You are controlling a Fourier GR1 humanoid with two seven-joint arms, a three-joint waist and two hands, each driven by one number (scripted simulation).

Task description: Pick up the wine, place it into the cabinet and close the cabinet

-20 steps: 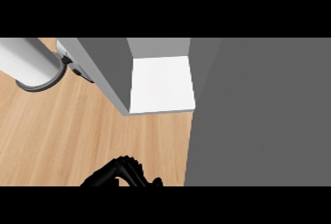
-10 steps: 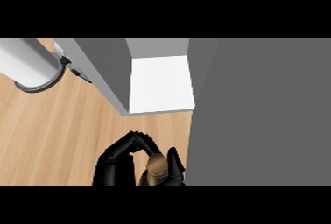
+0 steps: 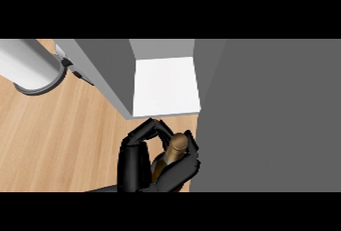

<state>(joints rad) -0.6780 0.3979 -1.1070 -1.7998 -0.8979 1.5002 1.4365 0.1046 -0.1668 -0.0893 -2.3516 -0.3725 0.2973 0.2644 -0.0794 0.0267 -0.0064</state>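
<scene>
Head view. My left hand (image 3: 156,158) sits at about 6 o'clock of the view, fingers and thumb curled around the wine (image 3: 174,149). Only the brown neck and top of the bottle show between thumb and fingers; the body is hidden by the hand. The bottle leans, its top toward 12 o'clock.

Surroundings: the cabinet (image 3: 100,67) lies at 12 o'clock from the hand, its white interior (image 3: 166,85) open toward me. The fingertips (image 3: 152,122) are just beside the lower front edge of that white interior; I cannot tell whether they touch it. At 3 o'clock a large grey panel (image 3: 273,117), apparently the open cabinet door, runs the full height of the view and stands close against the thumb side of my hand. At 10 o'clock a grey-white cylinder (image 3: 26,63) rests on the wooden counter (image 3: 60,135), well apart from the hand. A small dark fitting (image 3: 73,67) shows between the cylinder and the cabinet side.

Versus one second ago: then only the fingertips showed at the bottom edge and no bottle was visible. Half a second ago the hand and bottle top had entered. Now both are farther up, nearer the cabinet opening. Cabinet, panel and cylinder unchanged.

Right hand: not seen.
</scene>
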